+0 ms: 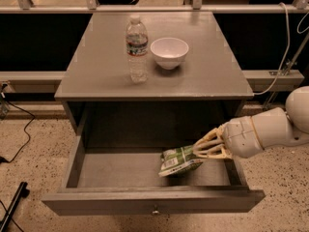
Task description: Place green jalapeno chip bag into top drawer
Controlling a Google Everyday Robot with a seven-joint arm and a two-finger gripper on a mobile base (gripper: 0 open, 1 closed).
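Lab-like test space: terrazzo floor (43, 144), loose cable (31, 121), metal railing (241, 7); gripper (199, 152) releasing bag (178, 160) in open drawer (154, 202).

Shows grey cabinet top (212, 66) bearing water bottle (137, 50), white bowl (169, 52) at its 3 o'clock; places gripper (196, 153), releasing green jalapeno chip bag (176, 162), at 5 o'clock, inside top drawer (154, 207).

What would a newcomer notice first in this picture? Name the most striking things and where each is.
The white robot arm reaching in from the right, its gripper releasing a green chip bag inside the open drawer, right of centre. Next, the water bottle and white bowl standing side by side on the cabinet top.
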